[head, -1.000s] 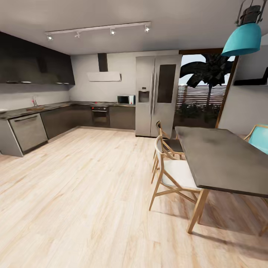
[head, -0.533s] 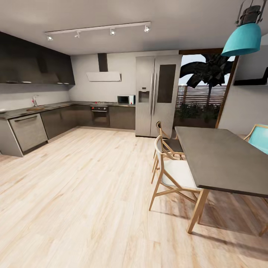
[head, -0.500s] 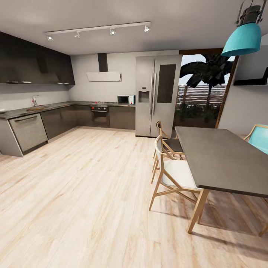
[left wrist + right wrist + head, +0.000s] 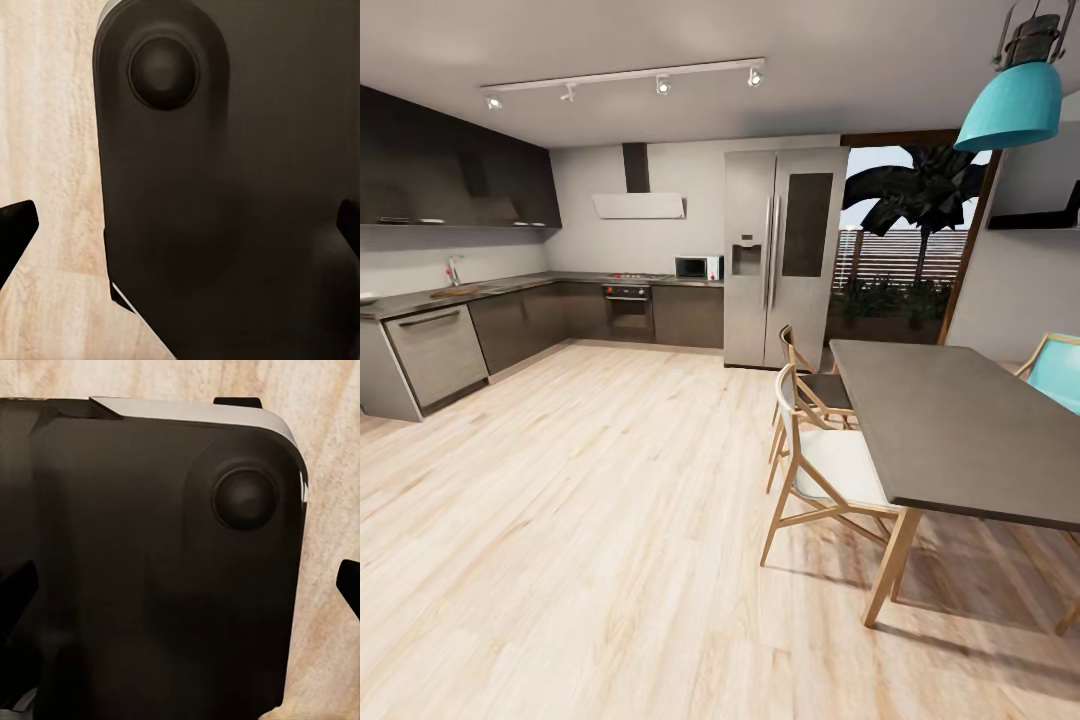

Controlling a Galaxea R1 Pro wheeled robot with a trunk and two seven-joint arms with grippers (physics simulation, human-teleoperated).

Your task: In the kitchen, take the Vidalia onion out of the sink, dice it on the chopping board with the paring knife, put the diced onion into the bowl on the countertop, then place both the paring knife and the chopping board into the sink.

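Far off at left, the countertop (image 4: pixel 490 288) and faucet (image 4: pixel 452 270) look tiny; both end effectors spread wide, empty.

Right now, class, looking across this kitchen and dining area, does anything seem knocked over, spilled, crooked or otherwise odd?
Nothing stands out. The pale wooden plank floor shows no spills, the two light wooden chairs with one white and one dark seat stand upright at the grey rectangular dining table, and the tall steel fridge has its doors shut.
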